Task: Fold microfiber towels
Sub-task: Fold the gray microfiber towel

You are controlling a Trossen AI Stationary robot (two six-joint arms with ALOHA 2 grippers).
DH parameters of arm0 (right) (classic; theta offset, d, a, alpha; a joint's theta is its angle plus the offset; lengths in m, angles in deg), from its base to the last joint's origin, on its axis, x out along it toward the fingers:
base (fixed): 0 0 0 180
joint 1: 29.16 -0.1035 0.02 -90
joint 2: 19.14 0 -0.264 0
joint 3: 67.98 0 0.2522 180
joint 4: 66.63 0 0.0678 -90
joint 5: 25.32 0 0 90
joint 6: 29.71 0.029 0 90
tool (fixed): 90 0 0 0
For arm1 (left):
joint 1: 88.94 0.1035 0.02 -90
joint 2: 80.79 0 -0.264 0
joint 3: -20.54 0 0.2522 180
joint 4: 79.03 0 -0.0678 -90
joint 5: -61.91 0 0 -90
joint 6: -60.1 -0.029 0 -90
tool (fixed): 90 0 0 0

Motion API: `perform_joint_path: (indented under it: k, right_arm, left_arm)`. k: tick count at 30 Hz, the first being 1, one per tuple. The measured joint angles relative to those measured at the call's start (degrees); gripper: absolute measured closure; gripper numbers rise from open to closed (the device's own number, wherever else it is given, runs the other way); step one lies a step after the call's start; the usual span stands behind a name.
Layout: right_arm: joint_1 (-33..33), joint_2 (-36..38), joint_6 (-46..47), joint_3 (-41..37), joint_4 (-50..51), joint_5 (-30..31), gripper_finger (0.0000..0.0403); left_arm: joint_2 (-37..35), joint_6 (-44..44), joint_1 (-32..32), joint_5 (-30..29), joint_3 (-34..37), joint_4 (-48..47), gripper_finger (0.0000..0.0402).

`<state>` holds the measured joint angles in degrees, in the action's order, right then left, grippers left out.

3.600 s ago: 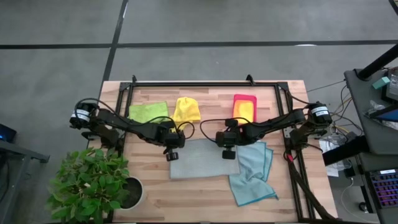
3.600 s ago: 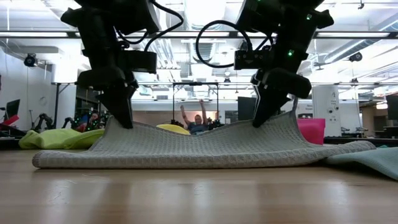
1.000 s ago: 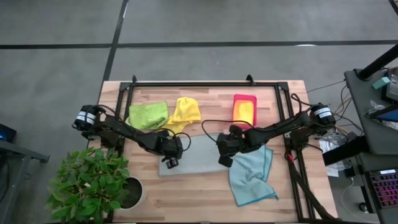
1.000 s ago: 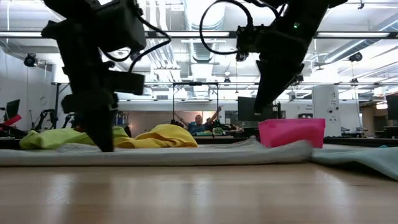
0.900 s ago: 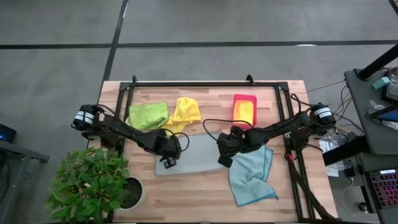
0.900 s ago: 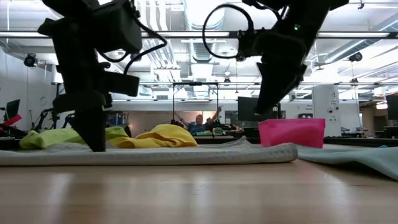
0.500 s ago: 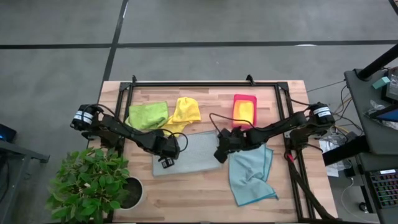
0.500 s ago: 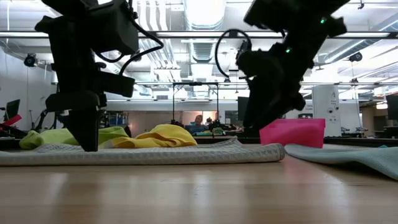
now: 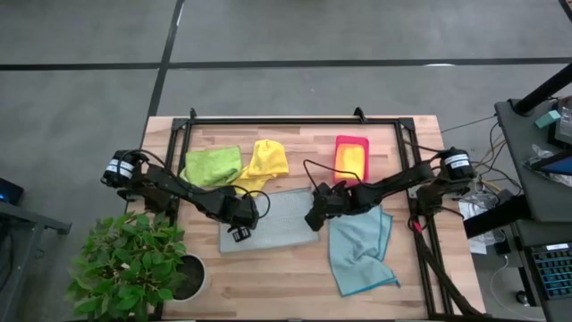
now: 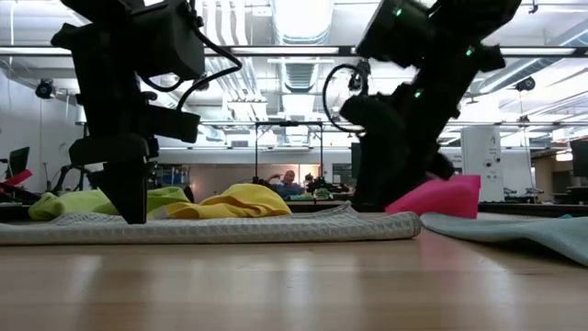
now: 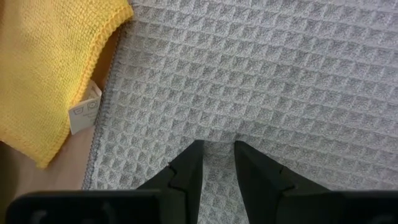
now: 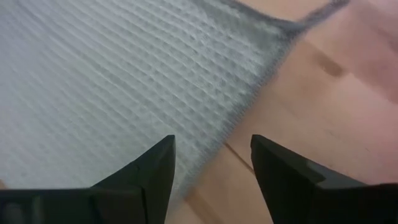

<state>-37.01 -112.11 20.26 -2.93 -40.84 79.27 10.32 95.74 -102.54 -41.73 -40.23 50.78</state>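
In the high view the grey waffle-weave microfiber towel (image 9: 269,221) lies flat at the centre of the wooden table (image 9: 295,286), its long axis running left to right across the frame; the left gripper (image 9: 239,232) stands on its lower left corner, fingers (image 11: 186,174) slightly parted with the grey cloth lying flat beneath them, so it reads as having let go of the towel; the left wrist view shows the yellow knitted towel (image 11: 43,68) just beside that grey edge. Further right, the right gripper (image 9: 314,217) hangs over the towel's right-hand edge, its fingers (image 12: 155,171) spread wide with nothing between them, released; the cloth's hem (image 12: 261,68) lies just ahead of them on bare wood. The coming move likely turns on this: the left arm is on the towel, the right arm only near its edge and free; the light blue towel (image 9: 359,251) lies lower right, the lime green towel (image 9: 213,164) upper left.
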Motion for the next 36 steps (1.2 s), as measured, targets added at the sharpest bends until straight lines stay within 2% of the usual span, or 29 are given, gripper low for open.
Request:
perform_joint_path:
  k: [7,16,25,36]
  right_arm:
    - [-0.4,-5.0,-1.1,-0.3,-5.2,0.6,0.0204]
    - [-0.4,-5.3,-4.1,-0.4,-10.5,-1.3,0.0217]
    - [-0.4,-5.5,-4.2,-0.7,-11.1,-1.6,0.0276]
    - [-0.4,-5.4,-7.5,-0.7,-13.0,-1.6,0.0381]
  left_arm:
    - [0.0,0.0,0.0,-0.1,0.1,0.4,0.0322]
    - [-0.1,0.0,0.0,-0.1,0.2,0.4,0.0322]
    - [-0.1,0.0,0.0,-0.1,0.2,0.5,0.0322]
    - [-0.1,0.0,0.0,-0.1,0.1,1.5,0.0322]
